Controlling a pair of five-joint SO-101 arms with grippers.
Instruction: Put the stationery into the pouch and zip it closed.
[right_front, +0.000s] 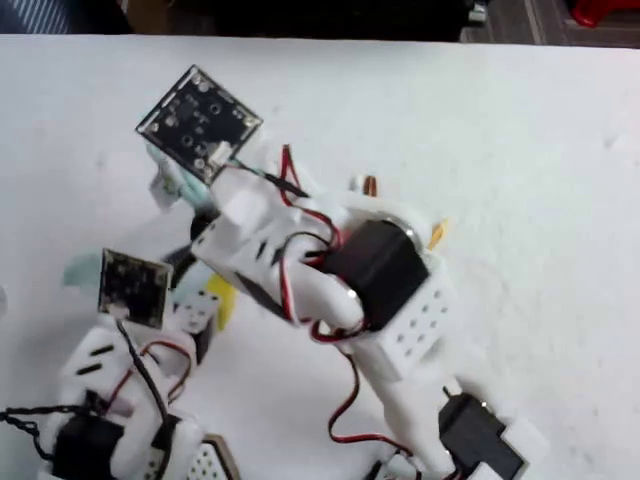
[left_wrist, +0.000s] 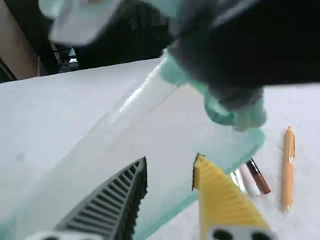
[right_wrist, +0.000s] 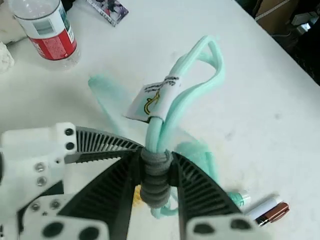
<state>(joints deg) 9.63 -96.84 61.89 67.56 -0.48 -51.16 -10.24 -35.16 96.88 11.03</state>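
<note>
The translucent mint pouch (left_wrist: 150, 145) lies on the white table under my left gripper (left_wrist: 170, 167), which hovers open just above it, one finger black and one yellow. My right gripper (right_wrist: 156, 167) is shut on the grey zipper pull at the base of the pouch's mint strap (right_wrist: 192, 85), which carries a white tag (right_wrist: 152, 100). Beside the pouch's end lie an orange pen, a white pen and a brown pen (left_wrist: 255, 176). In the high view both arms cover most of the pouch; the left gripper's yellow finger (right_front: 220, 300) and the orange pen (right_front: 437, 235) peek out.
A plastic bottle with a red label (right_wrist: 45, 30) stands on the table beyond the strap, with a small printed card (right_wrist: 111, 9) near it. The table's far edge (right_front: 320, 38) runs along the top of the high view. The right arm's body (right_front: 385, 275) crosses the table's middle.
</note>
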